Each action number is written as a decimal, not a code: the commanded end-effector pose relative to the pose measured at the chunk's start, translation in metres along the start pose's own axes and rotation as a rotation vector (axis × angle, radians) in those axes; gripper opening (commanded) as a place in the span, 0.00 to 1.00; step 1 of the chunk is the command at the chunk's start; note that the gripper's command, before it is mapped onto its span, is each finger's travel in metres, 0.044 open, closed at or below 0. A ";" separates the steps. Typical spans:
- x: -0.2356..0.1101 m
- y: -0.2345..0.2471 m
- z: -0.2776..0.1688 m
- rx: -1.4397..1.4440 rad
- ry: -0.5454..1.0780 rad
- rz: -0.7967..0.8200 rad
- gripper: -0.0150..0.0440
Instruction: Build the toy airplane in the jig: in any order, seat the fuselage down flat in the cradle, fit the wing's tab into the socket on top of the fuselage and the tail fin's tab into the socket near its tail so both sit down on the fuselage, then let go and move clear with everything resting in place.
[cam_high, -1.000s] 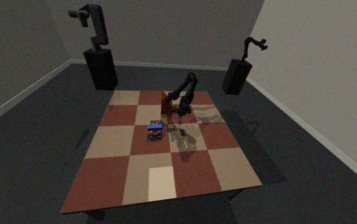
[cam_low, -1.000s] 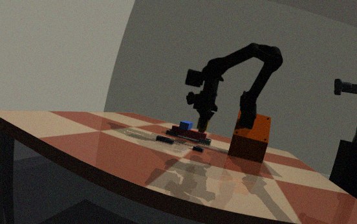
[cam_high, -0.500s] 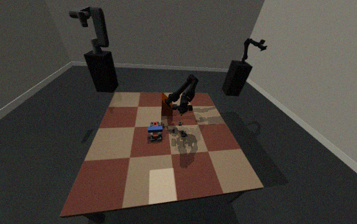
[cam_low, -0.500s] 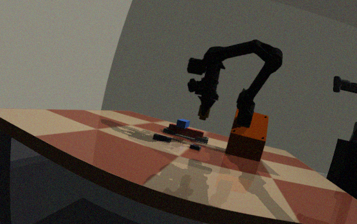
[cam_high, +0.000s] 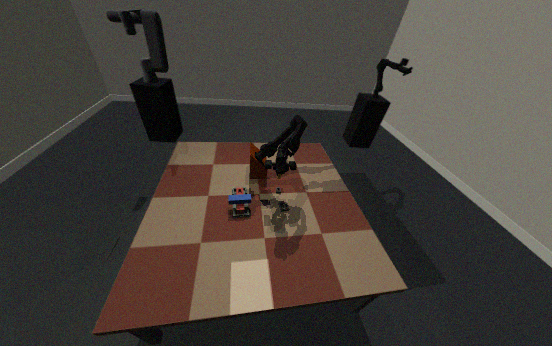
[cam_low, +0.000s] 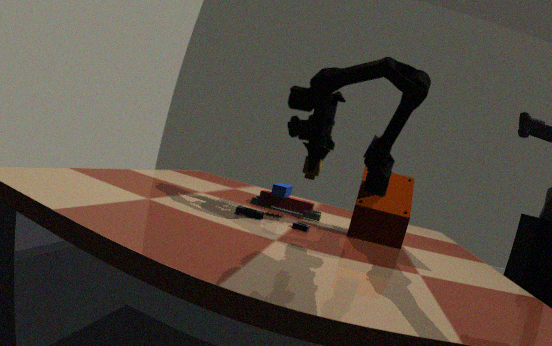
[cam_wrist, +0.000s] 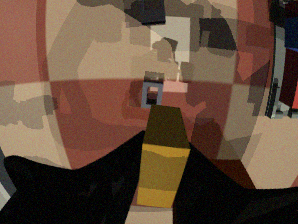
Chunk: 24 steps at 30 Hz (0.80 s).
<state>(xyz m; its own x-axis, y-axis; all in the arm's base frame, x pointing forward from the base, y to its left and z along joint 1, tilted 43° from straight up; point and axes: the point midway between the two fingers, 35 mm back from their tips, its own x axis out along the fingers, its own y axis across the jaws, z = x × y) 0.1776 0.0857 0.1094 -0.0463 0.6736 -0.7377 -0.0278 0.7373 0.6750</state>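
My gripper (cam_high: 280, 173) (cam_low: 312, 161) (cam_wrist: 166, 141) is shut on the yellow tail fin (cam_low: 310, 175) (cam_wrist: 162, 175) and holds it well above the table, beside the jig. The red fuselage (cam_high: 241, 207) (cam_low: 296, 202) lies lengthwise in the dark grey cradle of the jig (cam_low: 312, 215) (cam_wrist: 276, 67) and looks level. The blue wing (cam_high: 240, 199) (cam_low: 282, 190) lies across the top of the fuselage; whether its tab is fully down in the socket cannot be seen. The tail socket is too small to make out. The wrist view shows only part of the jig, at its right edge.
A small hollow holder (cam_high: 278, 190) (cam_low: 301, 227) (cam_wrist: 145, 96) stands on the table below the gripper, with nothing in it. A larger dark holder (cam_high: 284, 206) (cam_low: 249, 212) (cam_wrist: 145, 12) stands near it. An orange block (cam_high: 257, 167) (cam_low: 384, 197) stands by the arm's base.
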 end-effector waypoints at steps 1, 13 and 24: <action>-0.001 -0.010 0.009 0.006 -0.006 -0.003 0.25; 0.003 -0.038 0.027 0.033 -0.007 0.001 0.25; 0.006 -0.069 0.042 0.011 -0.010 -0.011 0.25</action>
<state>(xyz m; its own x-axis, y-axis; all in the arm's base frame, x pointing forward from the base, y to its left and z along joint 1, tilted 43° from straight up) 0.2146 0.0493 0.0648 -0.0433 0.6718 -0.7394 -0.0054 0.7400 0.6726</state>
